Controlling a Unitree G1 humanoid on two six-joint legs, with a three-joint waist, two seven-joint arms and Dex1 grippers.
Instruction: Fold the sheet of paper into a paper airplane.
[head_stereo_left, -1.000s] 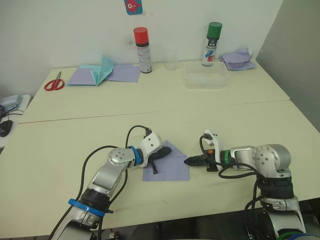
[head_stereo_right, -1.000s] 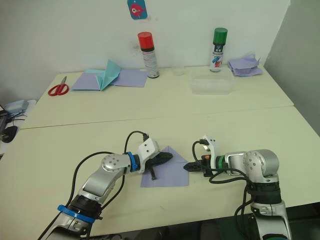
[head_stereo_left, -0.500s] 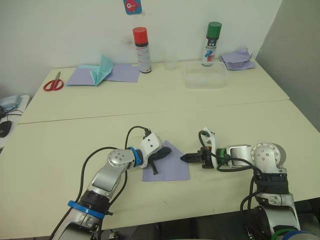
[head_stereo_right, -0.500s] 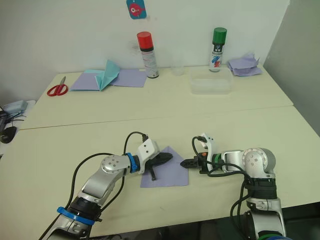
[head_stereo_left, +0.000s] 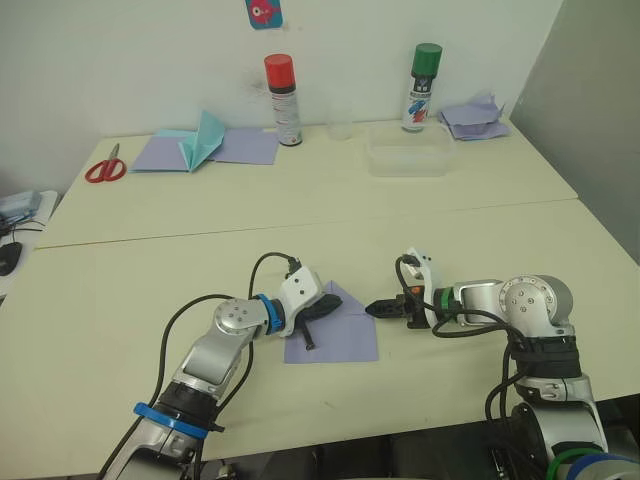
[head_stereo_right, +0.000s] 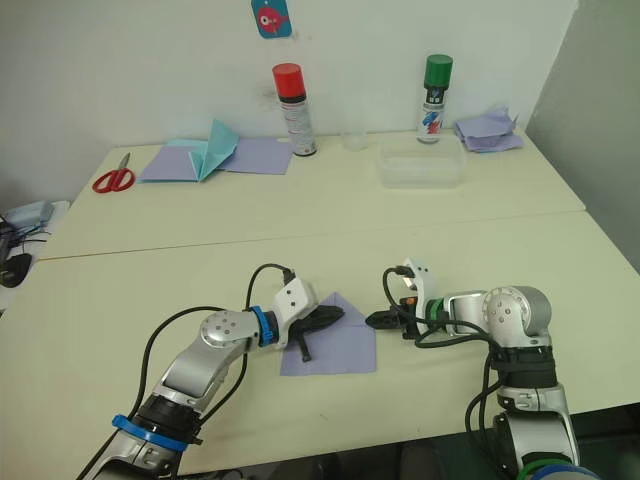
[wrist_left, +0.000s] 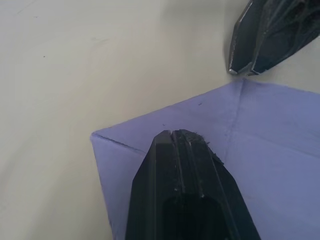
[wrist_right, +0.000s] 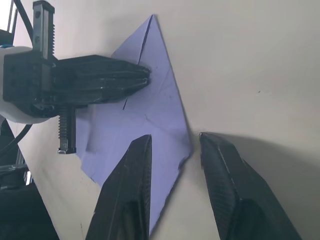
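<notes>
We see a long cream table (head_stereo_left: 470, 240) made of two tops butted together, with the work going on at its near half. Along the far edge stand a clear plastic tub (head_stereo_left: 410, 158), a red-capped spray can (head_stereo_left: 283, 98) and a green-capped spray can (head_stereo_left: 423, 86), with a small clear cup (head_stereo_left: 341, 124) between the two cans. A heap of lavender sheets (head_stereo_left: 474, 117) lies in the far right corner, flat lavender sheets (head_stereo_left: 245, 146) lie left of the red can, and a teal pointed paper shape (head_stereo_left: 205, 138) stands on them. Red scissors (head_stereo_left: 100, 166) lie at the far left.

The sheet of paper (head_stereo_left: 343, 328) lies flat on the near table top between the two arms (creases cross its surface, and one corner is folded to a point toward the far side). The left gripper (head_stereo_left: 322, 306) rests on the sheet's left part, its fingers pressed together with their tips on the paper. The right gripper (wrist_right: 172, 150) sits at the sheet's right corner; in the right wrist view we see its fingers (wrist_right: 131, 176) spread, one over the lavender paper and the other over bare table, with the corner of the sheet lying in the gap between them. We cannot tell whether they touch the paper.
</notes>
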